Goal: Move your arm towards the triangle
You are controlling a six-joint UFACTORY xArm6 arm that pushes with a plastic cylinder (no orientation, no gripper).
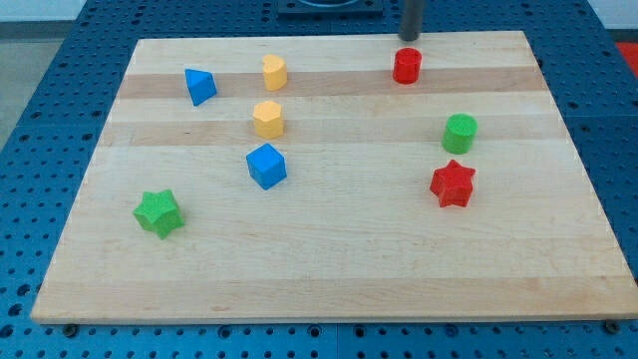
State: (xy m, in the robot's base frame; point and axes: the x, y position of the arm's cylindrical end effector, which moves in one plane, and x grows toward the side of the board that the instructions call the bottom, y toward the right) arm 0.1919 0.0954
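Note:
The blue triangle (200, 86) stands on the wooden board (339, 239) at the view's upper left. My tip (410, 38) is at the top edge of the board, right of centre, just above the red cylinder (407, 66). The tip is far to the right of the blue triangle, with the yellow blocks between them. It touches no block.
A yellow heart-shaped block (274, 72) and a yellow hexagon (268, 119) stand right of the triangle. A blue cube (266, 166) is below them. A green star (159, 212) is at lower left. A green cylinder (460, 133) and a red star (453, 183) are at right.

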